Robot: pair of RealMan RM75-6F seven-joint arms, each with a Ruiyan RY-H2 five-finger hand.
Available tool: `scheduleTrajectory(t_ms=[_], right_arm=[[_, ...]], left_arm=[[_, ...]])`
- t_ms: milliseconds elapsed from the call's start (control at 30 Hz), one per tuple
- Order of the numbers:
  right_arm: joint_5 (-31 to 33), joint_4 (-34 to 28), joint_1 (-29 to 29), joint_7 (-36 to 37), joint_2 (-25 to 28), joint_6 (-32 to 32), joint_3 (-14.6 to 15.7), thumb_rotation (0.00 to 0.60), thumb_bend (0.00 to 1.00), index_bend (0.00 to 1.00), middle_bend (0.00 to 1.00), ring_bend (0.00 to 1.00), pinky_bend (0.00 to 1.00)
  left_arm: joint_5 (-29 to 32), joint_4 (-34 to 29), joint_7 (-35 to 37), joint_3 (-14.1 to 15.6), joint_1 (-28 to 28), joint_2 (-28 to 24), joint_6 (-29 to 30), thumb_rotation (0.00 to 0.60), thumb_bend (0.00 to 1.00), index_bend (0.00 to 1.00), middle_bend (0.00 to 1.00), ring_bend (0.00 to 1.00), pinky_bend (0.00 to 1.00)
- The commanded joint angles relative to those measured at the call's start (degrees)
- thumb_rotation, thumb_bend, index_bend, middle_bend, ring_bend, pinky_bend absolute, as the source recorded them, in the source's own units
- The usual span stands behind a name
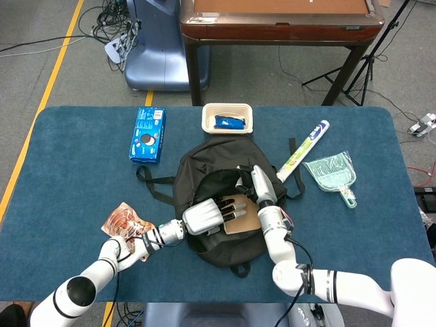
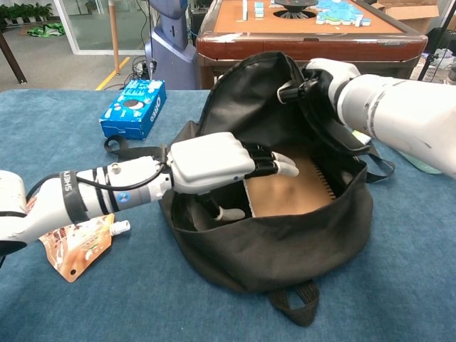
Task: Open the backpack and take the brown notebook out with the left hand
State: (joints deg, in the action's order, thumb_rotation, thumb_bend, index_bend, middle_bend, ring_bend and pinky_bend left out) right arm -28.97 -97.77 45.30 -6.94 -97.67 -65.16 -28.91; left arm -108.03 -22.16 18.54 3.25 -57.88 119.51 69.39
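1. Black backpack [image 2: 285, 249] mid-table, mouth wide open toward chest cam, top flap pulled up.
2. Brown notebook [image 2: 288, 192] lying flat inside backpack, on the bottom, spiral edge to the right in chest view.
3. Left hand [image 2: 214, 160] reaching into bag opening, palm down, fingers [image 2: 274, 165] stretched out over notebook's far-left part, thumb below by the edge. Touching or just above: can't tell. Nothing gripped, fingers apart.
4. Right hand [image 2: 320, 75] at upper rim of bag, fingers closed on black fabric/strap, holding flap up.
5. Head view: same layout, left hand [image 1: 211, 212] over notebook [image 1: 246, 219], right hand [image 1: 260, 187] just behind it.
6. Orange snack pouch [image 2: 71, 246] flat on table under left forearm.
7. Blue box [image 1: 147, 134] left of bag, well apart.
8. White tray [image 1: 227, 109] w/ blue item behind bag.
9. Long tube [image 1: 303, 150] and green dustpan [image 1: 332, 175] to the right of bag.
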Motion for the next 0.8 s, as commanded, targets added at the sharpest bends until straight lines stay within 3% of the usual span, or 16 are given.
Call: scheduleTrajectory(t_ms=[33,433,800], right_arm=[[-1.04,-0.79,-0.83,0.57,0.15,-0.49,0.74,0.600,1.00,0.62,0.47,0.28,0.10],[-2.79,-0.50,-2.42,1.87,0.14,-0.86,1.27,0.600,1.00,0.62,0.46,0.28,0.10],[-2.27,0.76,-2.52,2.56,-0.11,0.57,0.62,0.600,1.00,0.62,0.46,0.28,0.10]], left_arm=[[0.52,1.84,-0.33,0.79,-0.87,0.86,-1.19,0.600,0.27,0.10,0.11,0.16,0.34],[3.02,5.95,-0.42,1.90,-3.35,2.69,-7.13,0.600,0.26,0.10,0.11,0.16,0.32],[6.64,6.43,2.08,0.77,-4.63,4.51,-10.21,0.600,0.25,0.11,0.11,0.16,0.28]])
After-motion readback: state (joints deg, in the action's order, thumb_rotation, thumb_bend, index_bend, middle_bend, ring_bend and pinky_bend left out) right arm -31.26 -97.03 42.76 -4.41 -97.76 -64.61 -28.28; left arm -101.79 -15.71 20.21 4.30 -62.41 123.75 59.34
